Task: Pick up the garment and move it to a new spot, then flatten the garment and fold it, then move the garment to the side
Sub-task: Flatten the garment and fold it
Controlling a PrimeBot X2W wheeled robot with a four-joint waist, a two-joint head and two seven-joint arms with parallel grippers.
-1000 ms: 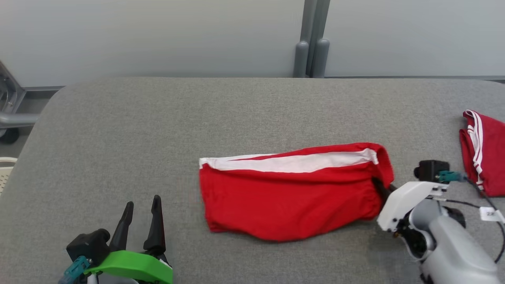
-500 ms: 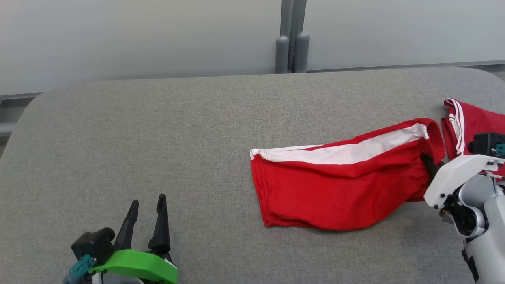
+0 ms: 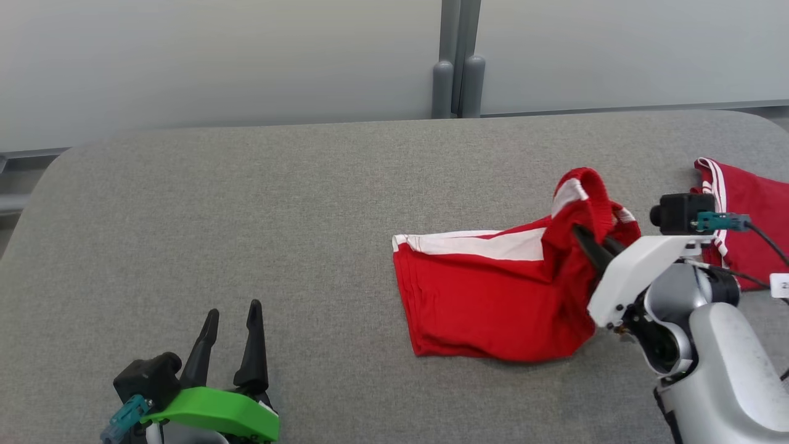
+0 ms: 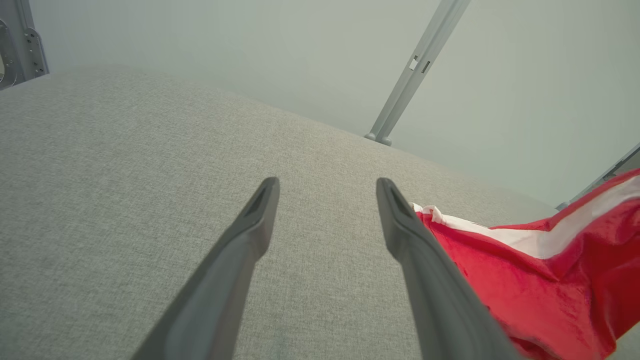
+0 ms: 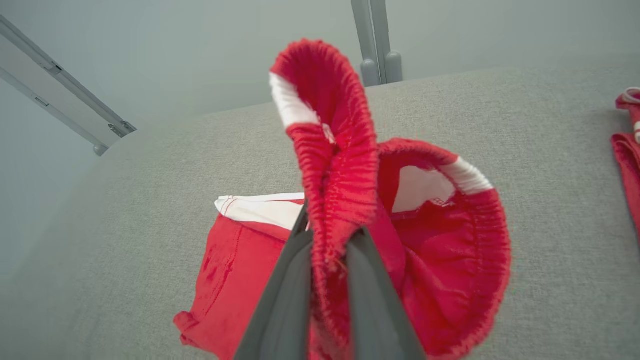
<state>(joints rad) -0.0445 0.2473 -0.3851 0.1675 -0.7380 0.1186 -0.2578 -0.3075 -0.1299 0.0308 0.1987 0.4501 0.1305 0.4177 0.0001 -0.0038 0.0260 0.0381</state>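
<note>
Right wrist view: the garment point(image 5: 235, 260) was seen pinched at its ribbed waistband point(image 5: 325, 100) by the right gripper point(image 5: 332, 230), that end raised, the rest laid on the grey table point(image 5: 550, 200), with the left gripper point(image 3: 231, 316) spread and empty: light, limp cloth, judged best gripped at that thick band.

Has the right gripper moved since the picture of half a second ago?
Yes. Judged against the grey post behind the table, the right gripper has gone toward the robot's left, pulling the waistband of the red shorts up; the hem end has stayed.
</note>
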